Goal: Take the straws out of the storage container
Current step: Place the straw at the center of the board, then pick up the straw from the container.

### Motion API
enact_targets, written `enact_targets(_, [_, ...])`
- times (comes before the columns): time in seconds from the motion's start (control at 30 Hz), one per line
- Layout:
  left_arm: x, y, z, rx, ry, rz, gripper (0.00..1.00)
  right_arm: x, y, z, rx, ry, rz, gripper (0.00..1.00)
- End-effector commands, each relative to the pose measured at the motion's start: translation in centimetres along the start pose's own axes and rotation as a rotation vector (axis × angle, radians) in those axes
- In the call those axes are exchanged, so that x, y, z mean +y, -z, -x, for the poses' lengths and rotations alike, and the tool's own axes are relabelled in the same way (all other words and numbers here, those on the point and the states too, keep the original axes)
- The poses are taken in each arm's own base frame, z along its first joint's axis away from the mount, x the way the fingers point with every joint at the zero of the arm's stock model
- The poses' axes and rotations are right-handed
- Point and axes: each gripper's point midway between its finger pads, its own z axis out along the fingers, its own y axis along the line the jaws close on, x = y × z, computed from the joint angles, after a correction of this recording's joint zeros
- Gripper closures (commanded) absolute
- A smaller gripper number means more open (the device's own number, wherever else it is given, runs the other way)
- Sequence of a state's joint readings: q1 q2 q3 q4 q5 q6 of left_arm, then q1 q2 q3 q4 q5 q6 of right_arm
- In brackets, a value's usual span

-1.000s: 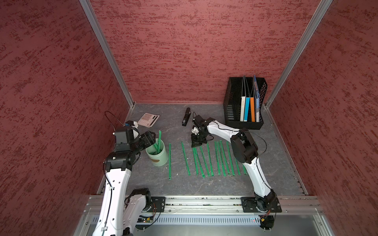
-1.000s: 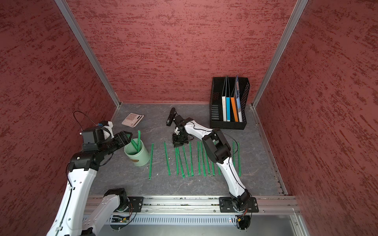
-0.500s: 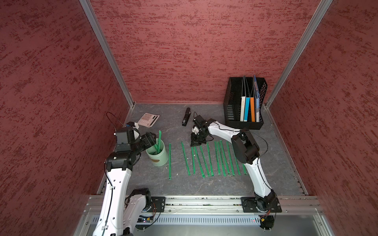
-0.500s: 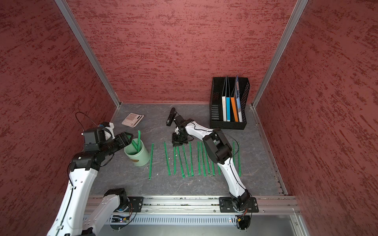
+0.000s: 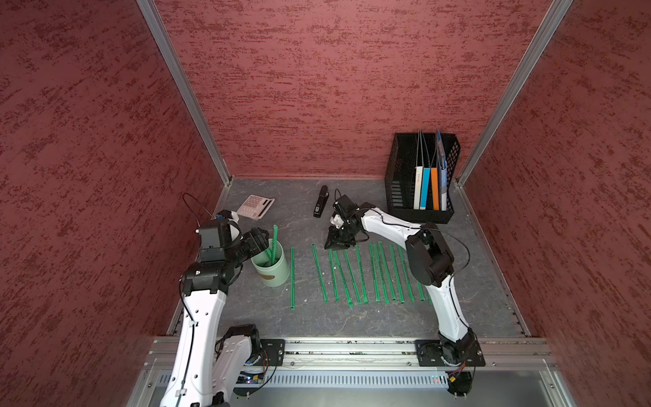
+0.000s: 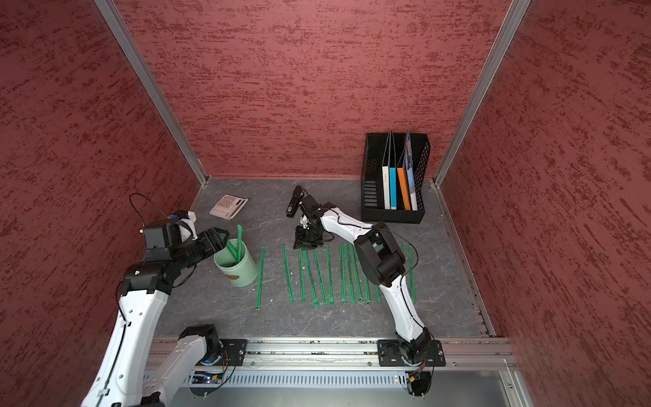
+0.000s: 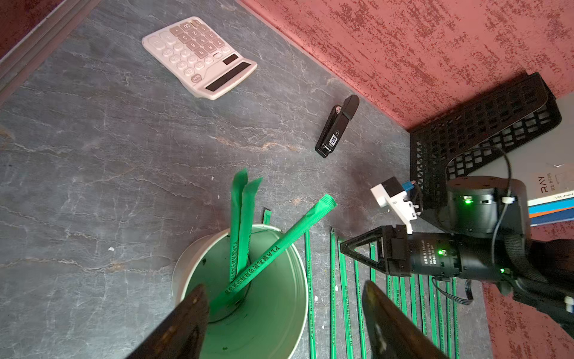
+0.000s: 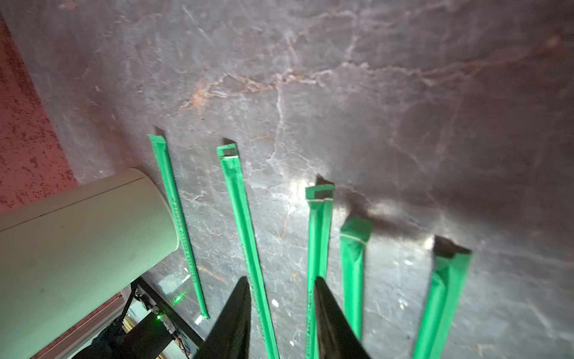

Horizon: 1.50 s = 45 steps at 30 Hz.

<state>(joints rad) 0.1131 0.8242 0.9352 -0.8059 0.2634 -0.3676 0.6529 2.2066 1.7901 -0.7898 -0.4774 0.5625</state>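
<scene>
Left gripper (image 7: 282,289): jaws wide apart, empty, at rim of pale mint-green cylindrical cup (image 7: 279,326). Three bright green wrapped straws (image 7: 245,223) lean inside; rest rowed on grey tabletop (image 5: 317,324). Right gripper (image 8: 281,283): jaws apart, empty, over row. Suggest: pinch one straw high, lift straight, don't tip cup.

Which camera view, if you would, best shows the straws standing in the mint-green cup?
The left wrist view: it looks down into the cup, where three straws lean on its rim. Both top views show them small, from afar. The right wrist view shows only loose straws on the table.
</scene>
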Motion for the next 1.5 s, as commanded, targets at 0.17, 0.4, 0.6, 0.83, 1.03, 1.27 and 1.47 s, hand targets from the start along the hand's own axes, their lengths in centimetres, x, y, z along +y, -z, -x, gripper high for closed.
enact_targets(0.17, [-1.5,2.9,2.8,-0.158,-0.011,-0.046,0.2,11.1,6.9,0.4,-0.277,0.419,0.154,0.63])
enact_targets(0.4, [-2.0,4.5,3.0,-0.212,-0.016,-0.07,0.19,18.0,6.3,0.6,-0.373,0.633,0.318,0.59])
enact_targets(0.6, [-2.1,5.0,2.8,-0.218,-0.018,-0.074,0.19,20.8,3.9,1.0,-0.365,0.699,0.415,0.54])
enact_targets(0.83, [-1.9,5.0,2.5,-0.212,-0.022,-0.074,0.19,21.8,2.3,1.0,-0.331,0.711,0.457,0.53])
enact_targets(1.03, [-1.7,4.6,2.2,-0.202,-0.019,-0.072,0.19,22.5,2.7,0.3,-0.339,0.728,0.473,0.53])
enact_targets(1.27, [-1.7,4.3,2.2,-0.195,-0.018,-0.075,0.19,22.9,3.0,-0.3,-0.341,0.741,0.477,0.52])
enact_targets(1.47, [-1.7,4.3,2.0,-0.186,-0.02,-0.074,0.19,23.5,2.1,0.1,-0.316,0.732,0.501,0.66])
